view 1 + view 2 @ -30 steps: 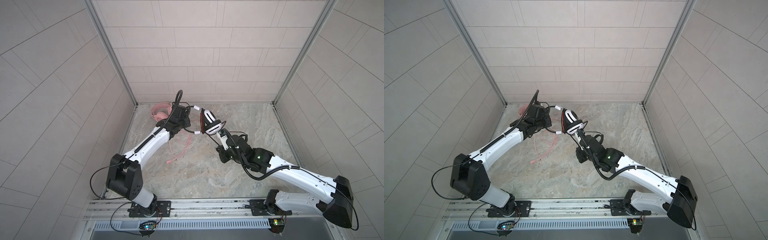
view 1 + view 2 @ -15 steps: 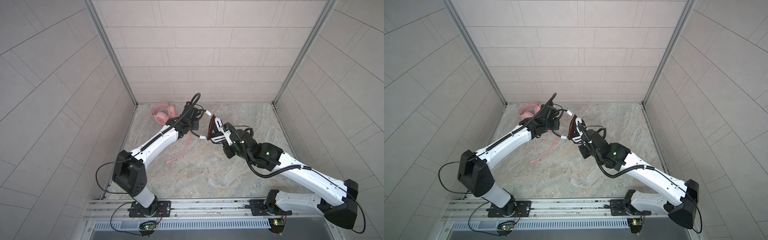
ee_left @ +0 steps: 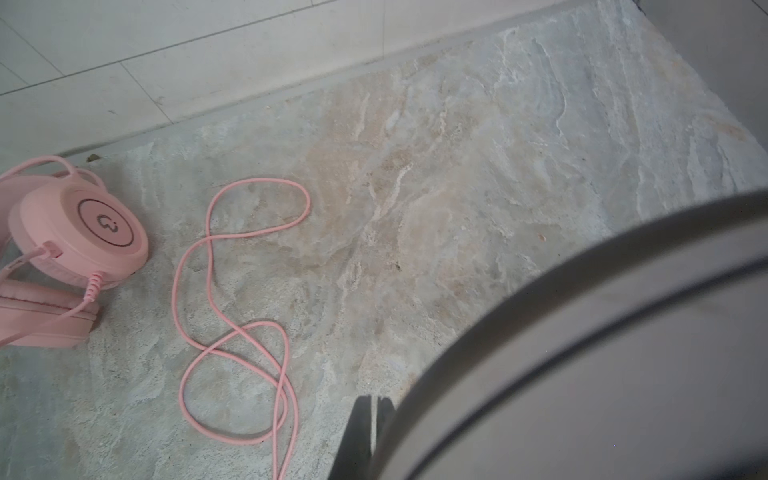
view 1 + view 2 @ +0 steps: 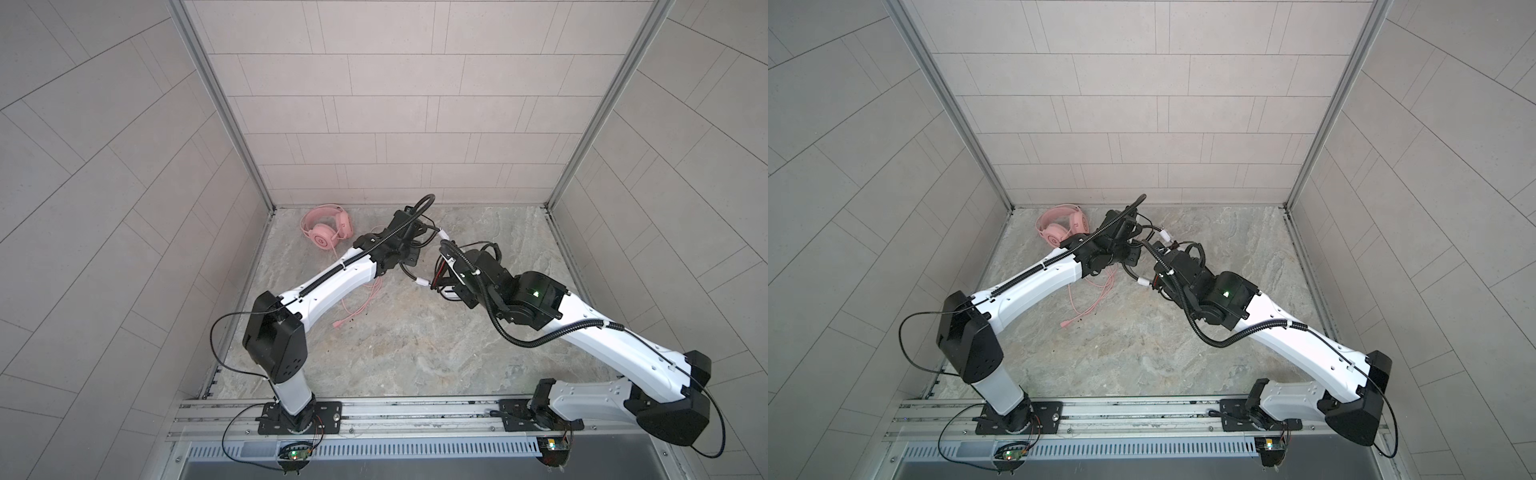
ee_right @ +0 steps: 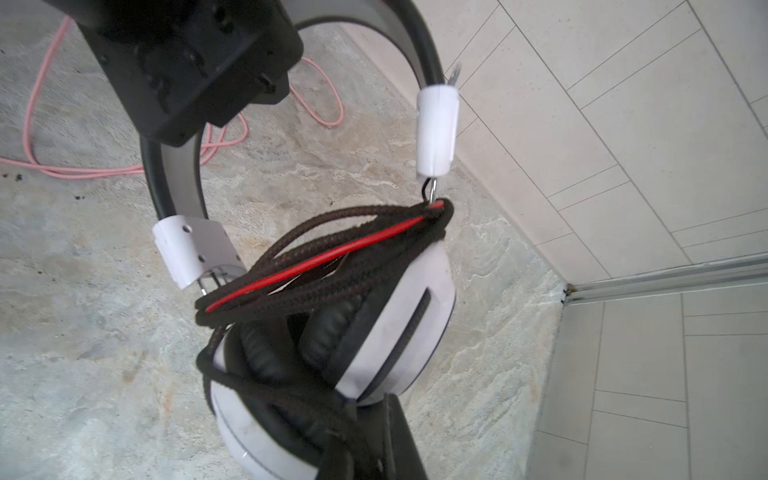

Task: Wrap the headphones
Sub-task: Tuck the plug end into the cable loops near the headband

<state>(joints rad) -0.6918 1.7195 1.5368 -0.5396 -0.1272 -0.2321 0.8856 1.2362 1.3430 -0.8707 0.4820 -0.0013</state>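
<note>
Clamped shut with the left claw (image 3: 372, 428) on the black band (image 5: 419, 50) of the white headset (image 5: 419, 307), held up off the stone top (image 4: 415, 353); pinched shut with the right claw (image 5: 365, 449) on its black-and-red cord (image 5: 324, 266) by the ear cups (image 5: 257, 436). Shown best from the right wrist: cord wound across the cups. Shown from the left wrist and above, lying near the back wall (image 4: 374, 166): the pink headset (image 3: 79, 232), with pink cord (image 3: 232, 332) loose beside.

Robot lab booth: tiled walls (image 4: 386, 104), stone-look floor (image 4: 415, 345), aluminium rail (image 4: 415, 411).
</note>
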